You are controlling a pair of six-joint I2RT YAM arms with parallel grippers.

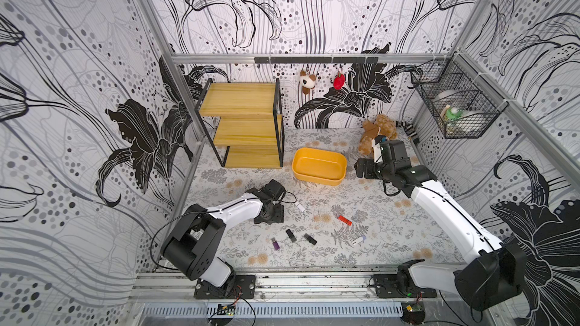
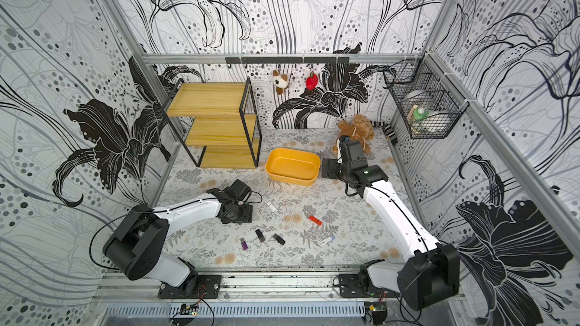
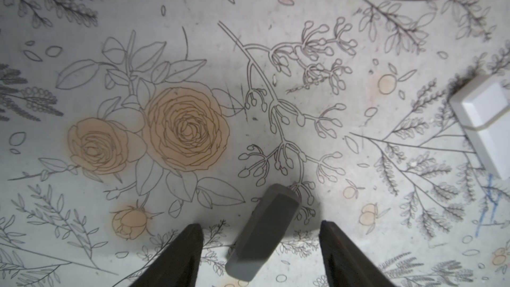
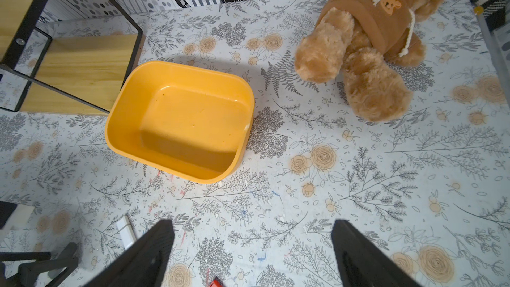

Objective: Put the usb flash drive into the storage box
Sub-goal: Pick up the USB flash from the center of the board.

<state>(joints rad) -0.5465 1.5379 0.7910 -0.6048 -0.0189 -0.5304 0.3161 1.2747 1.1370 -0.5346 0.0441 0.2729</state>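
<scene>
Down on the floral table, the left gripper has its 2 fingers spread either side of the grey usb flash drive, with a gap at each side. The right gripper is spread wide just beside the storage box, which sits between the wooden shelf rack and the teddy bear.

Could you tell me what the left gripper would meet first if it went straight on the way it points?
Likely the table, since the left gripper points down with open jaws either side of the grey flash drive; depth is unclear.
</scene>
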